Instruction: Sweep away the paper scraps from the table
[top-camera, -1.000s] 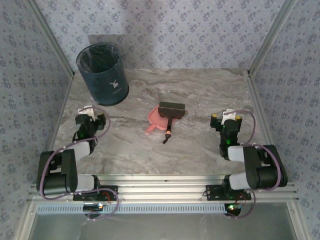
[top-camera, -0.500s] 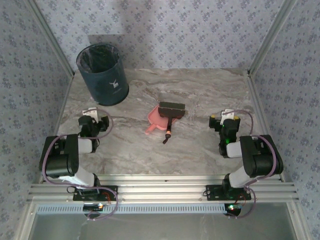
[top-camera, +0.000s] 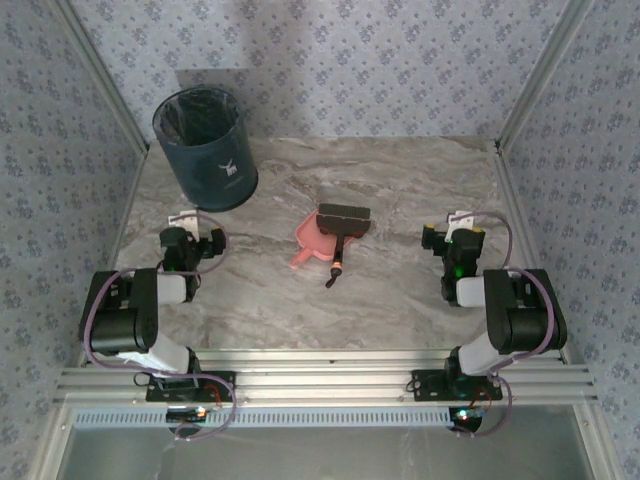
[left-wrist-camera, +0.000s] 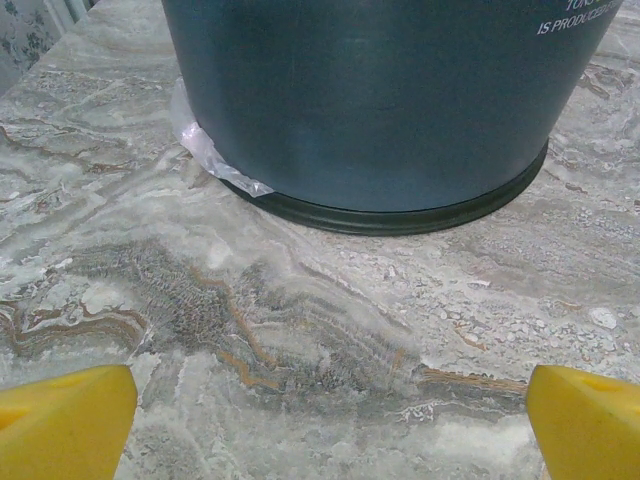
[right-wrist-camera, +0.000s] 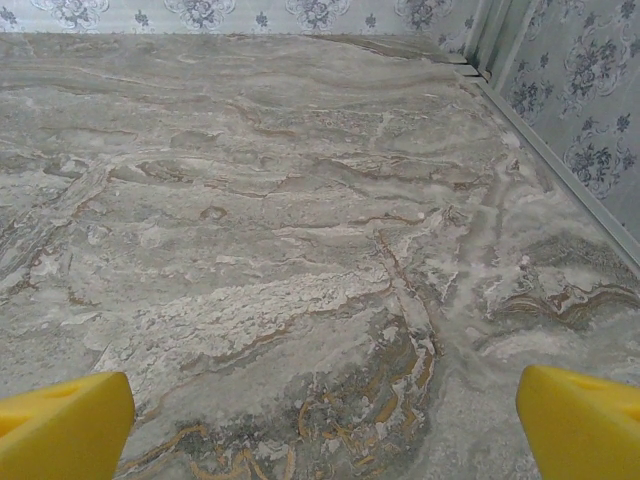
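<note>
I see the left end effector (top-camera: 186, 228) low over the tabletop (top-camera: 400, 180), on the near side of the dark blue bin (top-camera: 205, 150). The right end effector (top-camera: 459, 228) sits well apart on the opposite side. Between them lies the pink dustpan (top-camera: 308, 240), with a dark-headed brush (top-camera: 343, 222) against its right edge.

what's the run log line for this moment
left gripper: open, empty, facing bin | right gripper: open, empty, over table | brush on dustpan: mid-table, not held
</note>
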